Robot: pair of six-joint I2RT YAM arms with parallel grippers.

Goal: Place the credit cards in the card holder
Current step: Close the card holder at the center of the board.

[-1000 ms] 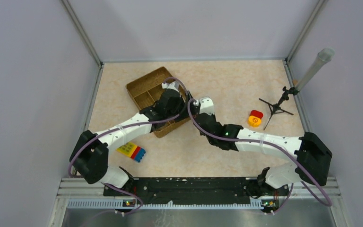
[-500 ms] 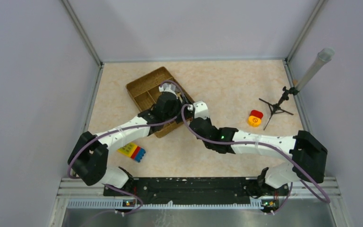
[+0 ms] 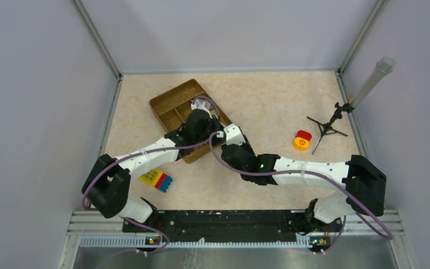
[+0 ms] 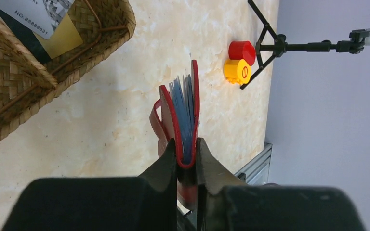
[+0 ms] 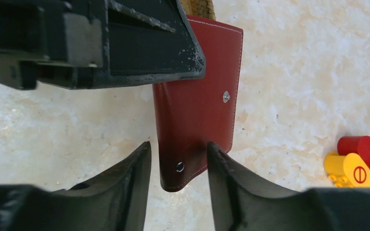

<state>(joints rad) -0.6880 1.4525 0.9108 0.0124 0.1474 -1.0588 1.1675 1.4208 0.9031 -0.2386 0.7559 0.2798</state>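
Observation:
My left gripper (image 4: 186, 144) is shut on the spine of a red card holder (image 4: 183, 115), held on edge above the table with blue inner pockets showing. In the right wrist view the same card holder (image 5: 197, 96) hangs flat-on, its snap flap between the spread fingers of my open right gripper (image 5: 178, 147). The left finger stands apart from the flap and the right finger is close to its edge. Credit cards lie in the woven basket (image 4: 9, 91): a white printed one (image 4: 33, 14), a yellow one (image 4: 65, 38) and a dark one (image 4: 24, 36). From above, the two wrists meet at the basket's (image 3: 171, 103) near right corner and hide the holder.
A yellow and red button toy (image 3: 302, 140) and a small black tripod (image 3: 327, 126) with a tube stand at the right. A yellow-red-blue toy block (image 3: 155, 180) lies near the left arm. Walls close the table on three sides.
My left gripper has closed on the card holder. My right gripper, shut a second ago, has opened, and the right arm has shifted slightly.

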